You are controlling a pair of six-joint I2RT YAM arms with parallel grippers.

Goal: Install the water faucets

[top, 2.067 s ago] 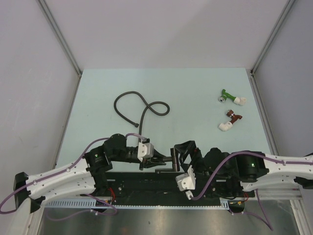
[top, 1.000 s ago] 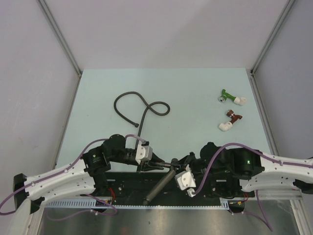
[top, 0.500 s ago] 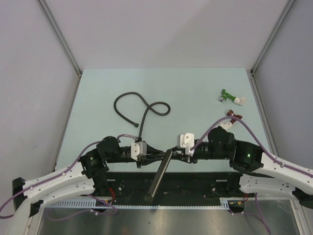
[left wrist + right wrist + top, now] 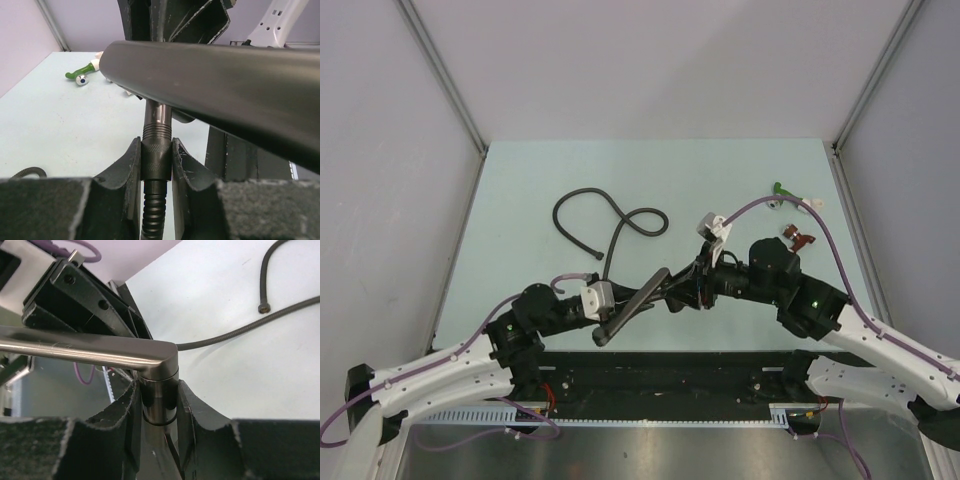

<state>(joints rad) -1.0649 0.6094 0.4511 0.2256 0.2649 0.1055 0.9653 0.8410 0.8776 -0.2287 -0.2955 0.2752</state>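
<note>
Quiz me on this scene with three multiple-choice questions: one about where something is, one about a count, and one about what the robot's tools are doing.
1. Where is the green fitting?
A. On the far right part of the table
B. At the table's left edge
C. Under the left arm

2. How many small fittings lie on the table?
A. One
B. Two
C. Four

3. What do the tools hold?
A. Both are empty
B. Left tool is shut on the hose, right tool on the faucet
C. Both grip the green fitting

Answers:
1. A: the top view shows it close to the right arm, by the right wall.
2. B: only the green fitting and a red fitting are there.
3. B: each wrist view shows the fingers clamped on that part.
</note>
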